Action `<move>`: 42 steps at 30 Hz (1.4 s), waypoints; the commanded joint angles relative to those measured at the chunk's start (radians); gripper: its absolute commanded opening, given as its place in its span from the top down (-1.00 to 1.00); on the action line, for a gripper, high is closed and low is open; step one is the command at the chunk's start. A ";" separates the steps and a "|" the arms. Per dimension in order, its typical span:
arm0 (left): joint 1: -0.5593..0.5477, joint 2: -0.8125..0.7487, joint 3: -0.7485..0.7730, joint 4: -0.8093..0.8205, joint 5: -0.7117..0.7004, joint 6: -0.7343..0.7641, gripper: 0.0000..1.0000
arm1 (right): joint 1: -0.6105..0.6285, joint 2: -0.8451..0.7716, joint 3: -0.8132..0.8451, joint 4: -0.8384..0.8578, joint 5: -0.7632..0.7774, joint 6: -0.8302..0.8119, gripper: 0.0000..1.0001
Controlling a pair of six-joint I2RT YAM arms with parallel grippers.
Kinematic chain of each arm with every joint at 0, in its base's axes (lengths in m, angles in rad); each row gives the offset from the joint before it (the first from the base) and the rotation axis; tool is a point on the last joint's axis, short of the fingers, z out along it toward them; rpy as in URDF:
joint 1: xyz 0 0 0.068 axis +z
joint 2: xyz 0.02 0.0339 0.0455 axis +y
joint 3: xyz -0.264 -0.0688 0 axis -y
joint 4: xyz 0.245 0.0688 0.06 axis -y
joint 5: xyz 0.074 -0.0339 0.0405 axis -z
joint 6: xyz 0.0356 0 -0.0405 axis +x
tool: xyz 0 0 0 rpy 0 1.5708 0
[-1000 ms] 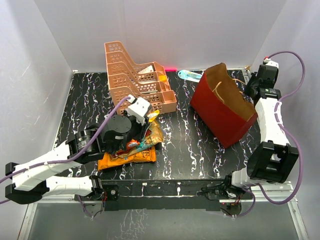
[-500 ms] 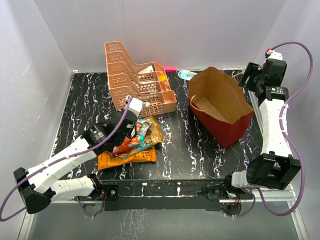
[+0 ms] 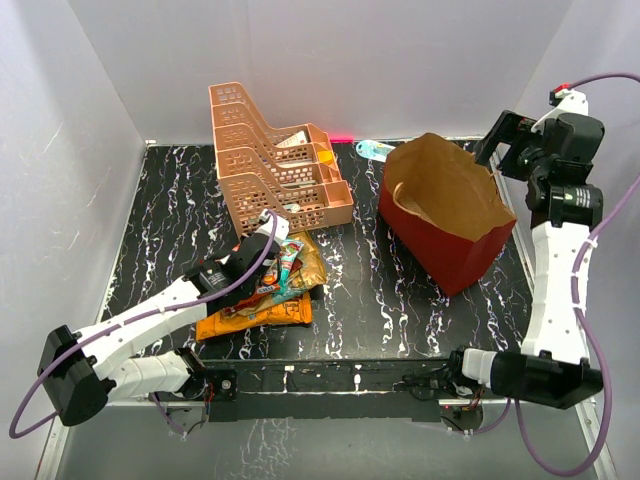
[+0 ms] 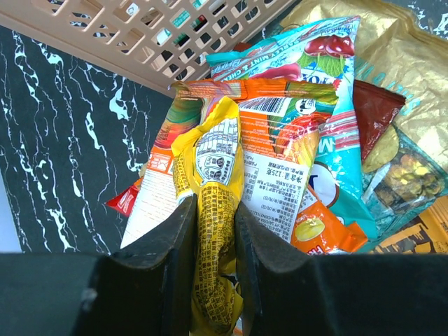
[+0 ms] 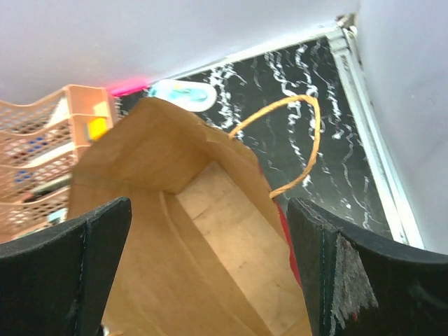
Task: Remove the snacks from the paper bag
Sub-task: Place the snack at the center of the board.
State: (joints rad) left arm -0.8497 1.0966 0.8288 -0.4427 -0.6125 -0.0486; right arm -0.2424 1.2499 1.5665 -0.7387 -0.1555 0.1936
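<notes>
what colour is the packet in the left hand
Yellow packet with black print, clearest in left wrist view.

A black table [image 3: 400, 300] veined in white like marble fills a booth closed on three sides by plain, pale grey walls. The back wall [image 3: 400, 60], left wall [image 3: 60, 150] and right wall [image 3: 615, 30] are bare and evenly lit, with a faint lilac cast. A small red glow [image 3: 343, 137] shows where the table meets the back wall. A pale metal strip [image 5: 373, 126] borders the table's right edge. A peach plastic tiered rack [image 3: 270, 150] stands at the back, left of centre. A brushed grey metal surface [image 3: 330, 450] lies before the near edge.
</notes>
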 commanded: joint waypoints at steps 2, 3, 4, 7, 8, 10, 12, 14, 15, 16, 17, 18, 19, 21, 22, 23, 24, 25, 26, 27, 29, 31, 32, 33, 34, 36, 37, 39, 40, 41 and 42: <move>0.006 -0.016 -0.032 0.020 0.053 -0.045 0.50 | 0.018 -0.102 0.056 0.029 -0.149 0.058 -0.96; 0.006 -0.019 -0.038 0.022 0.056 -0.048 0.48 | 0.023 -0.112 0.051 0.030 -0.166 0.062 -0.96; 0.006 -0.021 -0.045 0.024 0.058 -0.047 0.47 | 0.027 -0.128 0.040 0.032 -0.181 0.066 -0.96; 0.006 -0.024 -0.049 0.015 0.076 -0.055 0.46 | 0.042 -0.177 -0.029 0.061 -0.206 0.072 -0.96; 0.006 -0.023 -0.047 0.011 0.084 -0.058 0.47 | 0.046 -0.195 -0.052 0.069 -0.206 0.071 -0.96; 0.006 -0.023 -0.044 0.009 0.096 -0.063 0.47 | 0.051 -0.217 -0.085 0.073 -0.187 0.062 -0.96; 0.006 -0.013 -0.034 -0.005 0.105 -0.069 0.45 | 0.059 -0.233 -0.104 0.070 -0.166 0.053 -0.96; 0.006 0.007 -0.018 -0.032 0.115 -0.090 0.41 | 0.063 -0.245 -0.110 0.070 -0.152 0.049 -0.96; 0.006 0.015 -0.008 -0.048 0.118 -0.107 0.39 | 0.069 -0.250 -0.111 0.070 -0.147 0.047 -0.96; 0.006 0.024 0.002 -0.067 0.118 -0.124 0.36 | 0.075 -0.253 -0.111 0.069 -0.143 0.045 -0.96; 0.006 0.031 0.011 -0.084 0.117 -0.135 0.32 | 0.081 -0.255 -0.111 0.070 -0.138 0.042 -0.96; 0.006 0.036 0.017 -0.097 0.118 -0.146 0.26 | 0.086 -0.258 -0.111 0.069 -0.132 0.042 -0.96; 0.006 0.040 0.021 -0.106 0.123 -0.153 0.21 | 0.091 -0.257 -0.109 0.066 -0.128 0.039 -0.96; 0.006 0.044 0.028 -0.118 0.137 -0.168 0.13 | 0.099 -0.259 -0.108 0.062 -0.119 0.034 -0.96; 0.006 0.046 0.032 -0.121 0.138 -0.172 0.10 | 0.102 -0.261 -0.106 0.062 -0.113 0.032 -0.96; 0.006 0.047 0.038 -0.130 0.134 -0.177 0.06 | 0.105 -0.264 -0.106 0.064 -0.108 0.031 -0.96; 0.006 0.049 0.045 -0.137 0.131 -0.178 0.05 | 0.111 -0.265 -0.105 0.064 -0.104 0.028 -0.96; 0.006 0.048 0.053 -0.142 0.132 -0.178 0.04 | 0.114 -0.266 -0.105 0.064 -0.099 0.026 -0.96; 0.005 0.046 0.059 -0.147 0.133 -0.177 0.02 | 0.117 -0.267 -0.105 0.064 -0.095 0.024 -0.96; 0.006 0.044 0.067 -0.152 0.132 -0.178 0.00 | 0.119 -0.268 -0.105 0.064 -0.092 0.023 -0.96; 0.006 0.039 0.083 -0.166 0.132 -0.177 -0.03 | 0.122 -0.268 -0.108 0.064 -0.089 0.020 -0.96; 0.006 0.032 0.098 -0.176 0.137 -0.177 -0.06 | 0.123 -0.270 -0.113 0.065 -0.087 0.020 -0.96; 0.006 0.029 0.102 -0.177 0.139 -0.178 -0.08 | 0.124 -0.271 -0.117 0.066 -0.085 0.020 -0.96; 0.007 0.025 0.106 -0.177 0.142 -0.178 -0.09 | 0.124 -0.273 -0.121 0.067 -0.083 0.019 -0.96; 0.006 0.021 0.107 -0.176 0.145 -0.178 -0.10 | 0.125 -0.274 -0.124 0.068 -0.083 0.018 -0.96; 0.006 0.023 0.110 -0.171 0.145 -0.178 -0.12 | 0.125 -0.276 -0.129 0.070 -0.082 0.019 -0.96; 0.006 0.024 0.112 -0.171 0.145 -0.178 -0.13 | 0.126 -0.277 -0.130 0.070 -0.082 0.019 -0.96; 0.006 0.025 0.115 -0.173 0.146 -0.181 -0.14 | 0.126 -0.275 -0.131 0.070 -0.081 0.019 -0.96; 0.006 0.024 0.119 -0.173 0.146 -0.181 -0.15 | 0.126 -0.275 -0.132 0.070 -0.081 0.019 -0.96; 0.006 0.022 0.122 -0.176 0.146 -0.183 -0.16 | 0.127 -0.274 -0.133 0.069 -0.081 0.018 -0.96; 0.006 0.018 0.129 -0.179 0.148 -0.184 -0.18 | 0.127 -0.274 -0.134 0.070 -0.082 0.018 -0.96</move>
State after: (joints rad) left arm -0.8463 1.1389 0.9085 -0.5858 -0.4732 -0.2211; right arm -0.1223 0.9936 1.4345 -0.7258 -0.2523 0.2234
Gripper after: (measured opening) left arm 0.578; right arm 0.981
